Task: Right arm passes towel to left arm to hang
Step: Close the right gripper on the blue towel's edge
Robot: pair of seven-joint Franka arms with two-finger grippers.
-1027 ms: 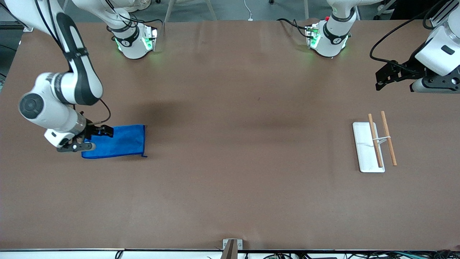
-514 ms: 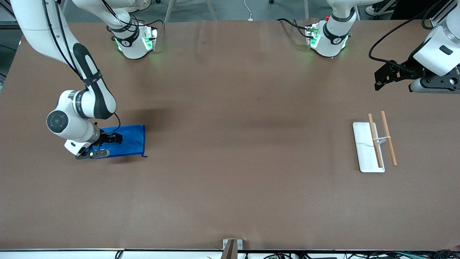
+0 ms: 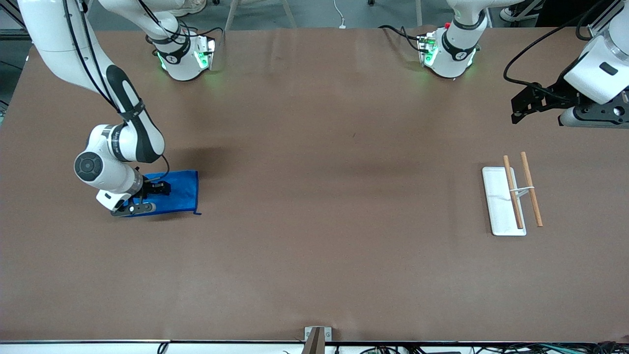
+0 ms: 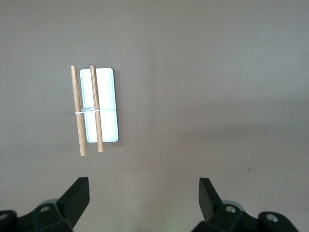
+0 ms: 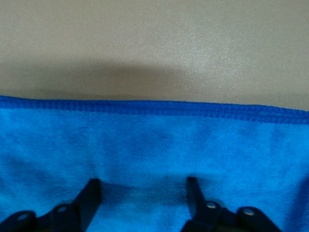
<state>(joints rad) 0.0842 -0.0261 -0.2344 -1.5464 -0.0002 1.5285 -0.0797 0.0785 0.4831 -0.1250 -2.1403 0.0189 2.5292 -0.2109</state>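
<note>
Front view: blue towel [image 3: 179, 192] lies flat on the brown table [image 3: 314, 221], toward the right arm's end, roughly mid-depth btw the bases and the camera edge. Right arm [image 3: 118, 147] reaches down from its base w/o the red knob, and the right gripper [image 3: 156, 189] is down on the towel, at the end of the cloth away from the table's middle. Right wrist view shows both fingers [image 5: 91, 195] pressed into the fluffy blue pile w/ a gap of towel btw them, so spread apart, not pinched on anything afaict. Stitched darker edge of the towel runs straight across that view, bare table past it.

Left arm [image 3: 597, 73] is waiting at its own end of the table, left gripper [image 3: 522, 105] up in the air over bare table, not far from the rack [image 3: 497, 206]. Left wrist view: fingers [image 4: 77, 195] wide apart, holding nothing.

Rack is a white flat base w/ two wooden rods [image 3: 530, 189] running side by side, one over the base and one just off its edge, joined by a thin white crosspiece. It's well apart from the towel.
</note>
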